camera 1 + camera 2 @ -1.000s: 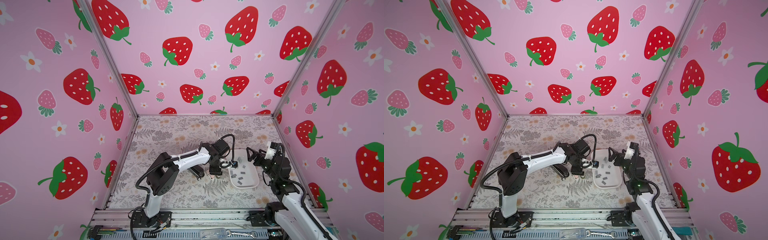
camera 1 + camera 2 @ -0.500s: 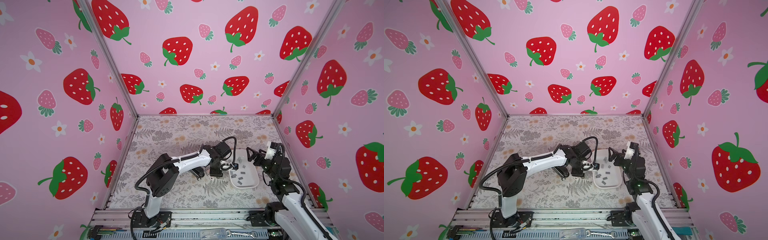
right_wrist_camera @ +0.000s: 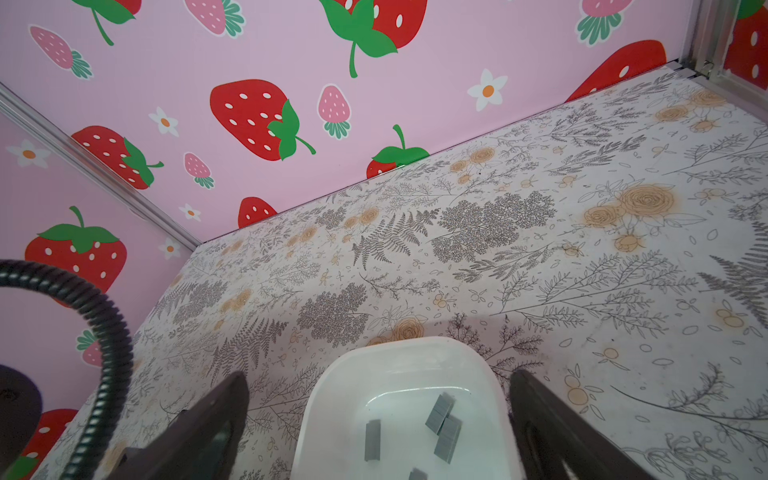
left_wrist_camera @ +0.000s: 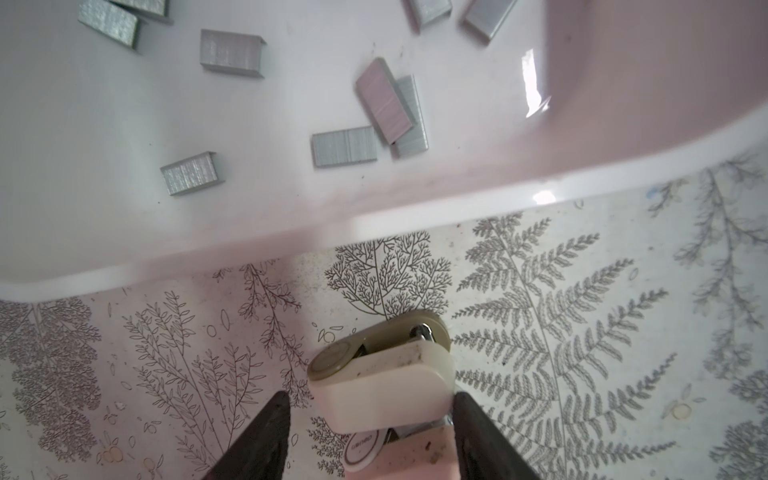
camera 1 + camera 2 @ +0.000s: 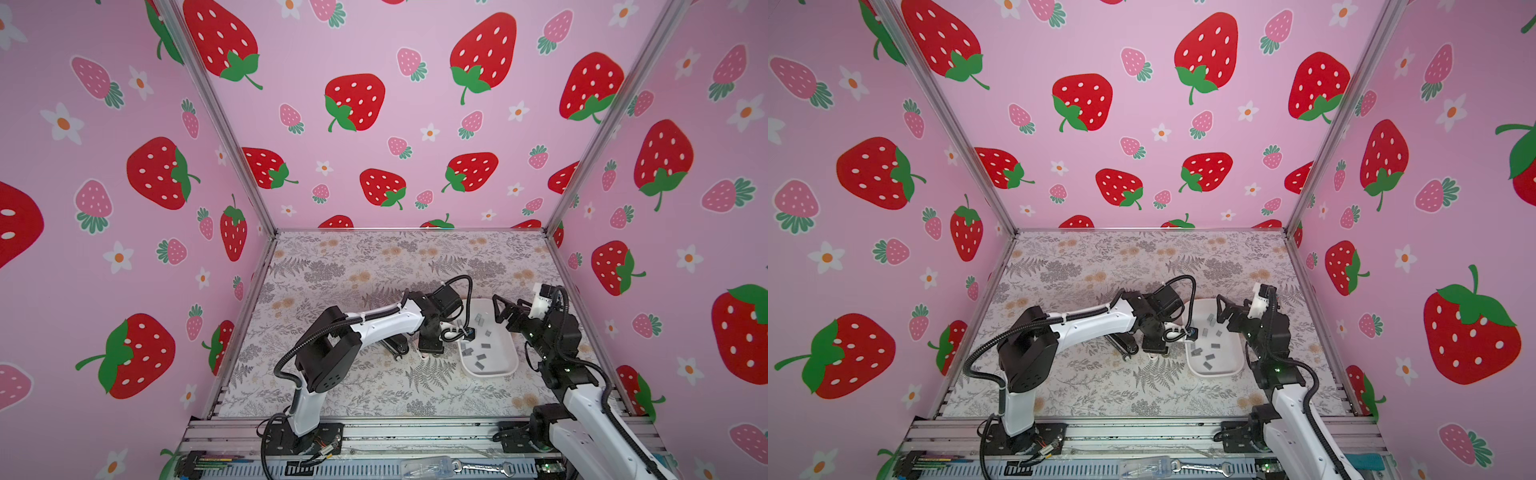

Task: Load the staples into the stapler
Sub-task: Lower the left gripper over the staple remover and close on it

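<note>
L gripper (image 4: pixel 370 397): part-spread astride small beige stapler (image 4: pixel 380 370); grip unclear. R gripper (image 3: pixel 378 380): spread wide, empty, over tray (image 3: pixel 415 347), prob. staged to pick staples (image 3: pixel 440 411). Black stapler (image 5: pixel 395 347) lies on mat (image 5: pixel 374 266) near tray, not gripped.

Right fingers (image 3: pixel 540 419) spread wide; left fingers (image 4: pixel 259 440) seemingly half-closed.

L jaws crowd tray (image 5: pixel 492 373); far mat (image 5: pixel 374 257) free.
</note>
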Action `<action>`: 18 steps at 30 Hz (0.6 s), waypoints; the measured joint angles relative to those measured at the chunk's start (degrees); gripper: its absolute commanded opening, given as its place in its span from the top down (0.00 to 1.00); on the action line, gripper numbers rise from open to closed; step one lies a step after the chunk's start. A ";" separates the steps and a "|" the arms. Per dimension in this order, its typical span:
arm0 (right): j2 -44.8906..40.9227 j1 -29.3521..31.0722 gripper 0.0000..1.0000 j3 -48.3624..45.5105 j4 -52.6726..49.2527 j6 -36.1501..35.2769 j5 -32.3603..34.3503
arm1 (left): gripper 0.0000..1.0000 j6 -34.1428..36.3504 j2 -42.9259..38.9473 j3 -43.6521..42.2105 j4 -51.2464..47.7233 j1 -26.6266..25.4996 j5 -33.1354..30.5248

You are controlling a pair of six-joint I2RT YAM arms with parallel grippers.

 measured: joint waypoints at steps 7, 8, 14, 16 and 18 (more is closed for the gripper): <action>0.83 0.02 0.01 0.00 0.02 0.00 0.00 | 0.37 -0.09 2.12 0.02 -0.02 -0.02 -0.46; 0.87 0.02 0.01 0.00 0.04 0.00 0.00 | 0.38 -0.07 2.29 0.07 0.17 0.00 -0.44; 1.03 0.02 0.01 0.00 0.07 0.02 0.00 | 0.48 0.20 4.39 1.62 0.04 0.02 -0.37; 1.03 0.02 0.01 0.00 0.07 0.02 0.00 | 0.52 0.33 4.61 1.88 -0.07 0.04 -0.33; 1.03 0.02 0.01 0.00 0.07 0.02 0.00 | 0.54 0.33 4.66 1.99 -0.09 0.11 -0.15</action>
